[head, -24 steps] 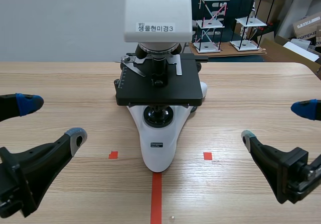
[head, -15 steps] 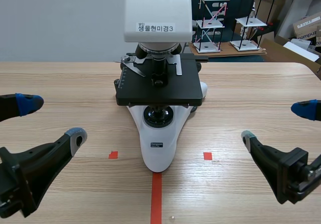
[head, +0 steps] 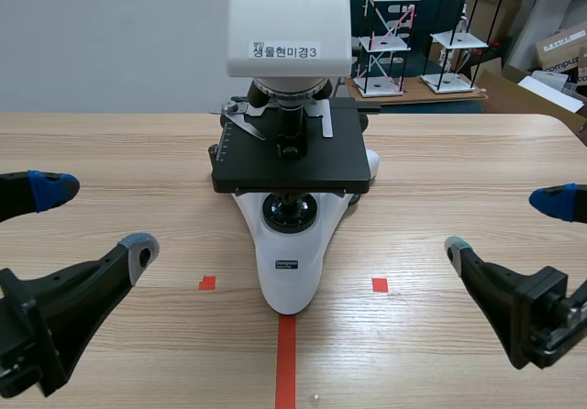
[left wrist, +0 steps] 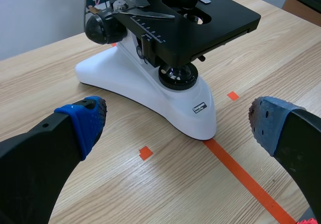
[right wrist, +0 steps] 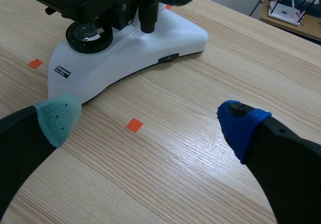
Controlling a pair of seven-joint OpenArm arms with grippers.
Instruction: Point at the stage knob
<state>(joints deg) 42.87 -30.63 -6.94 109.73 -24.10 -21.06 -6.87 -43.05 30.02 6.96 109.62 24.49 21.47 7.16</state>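
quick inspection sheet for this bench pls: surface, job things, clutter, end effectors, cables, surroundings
surface: wooden table with orange-red tape marks.
job's things: white microscope mid-table, with a black stage; the stage knob hangs under the stage on the right arm's side, nothing touching it.
clutter: nothing seen.
end effectors: left end effector open, low, on the microscope's left; right end effector open, low, on its right; neither touches anything.
cables: nothing seen.
surroundings: wire racks and a cardboard box behind the table.
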